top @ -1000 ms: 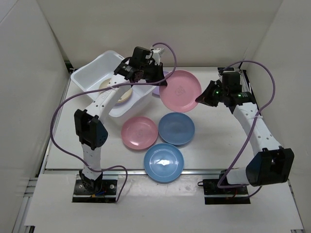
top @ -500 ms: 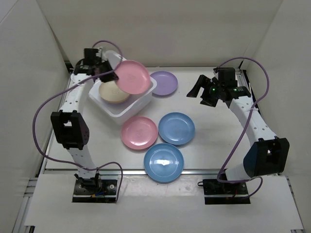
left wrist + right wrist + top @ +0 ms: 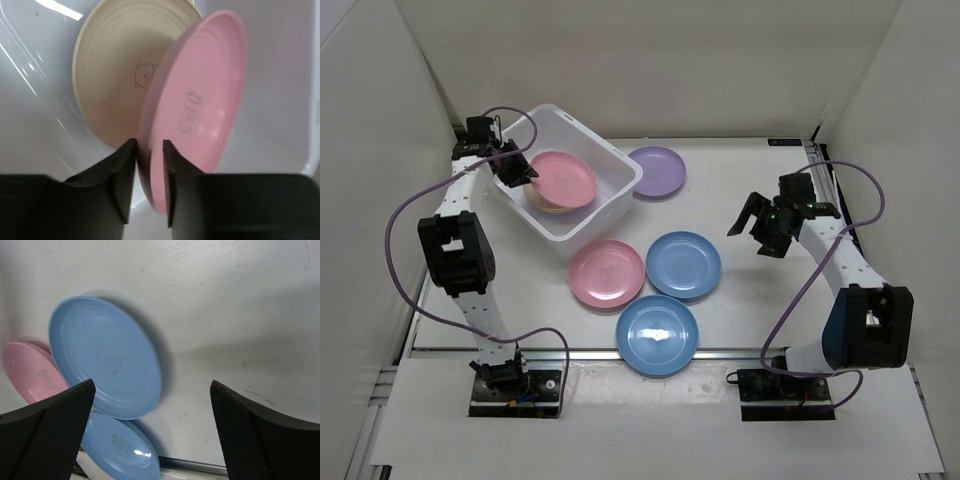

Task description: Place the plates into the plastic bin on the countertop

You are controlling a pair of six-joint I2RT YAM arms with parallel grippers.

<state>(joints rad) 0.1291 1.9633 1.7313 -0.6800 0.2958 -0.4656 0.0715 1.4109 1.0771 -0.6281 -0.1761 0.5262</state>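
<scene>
Pink plate (image 3: 200,110) sits loose between opening left jaws inside the bin (image 3: 588,218) (right jaws gape).

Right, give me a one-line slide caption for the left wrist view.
Left gripper releases the rim of a tilted pink plate above a cream plate inside the white bin.
</scene>
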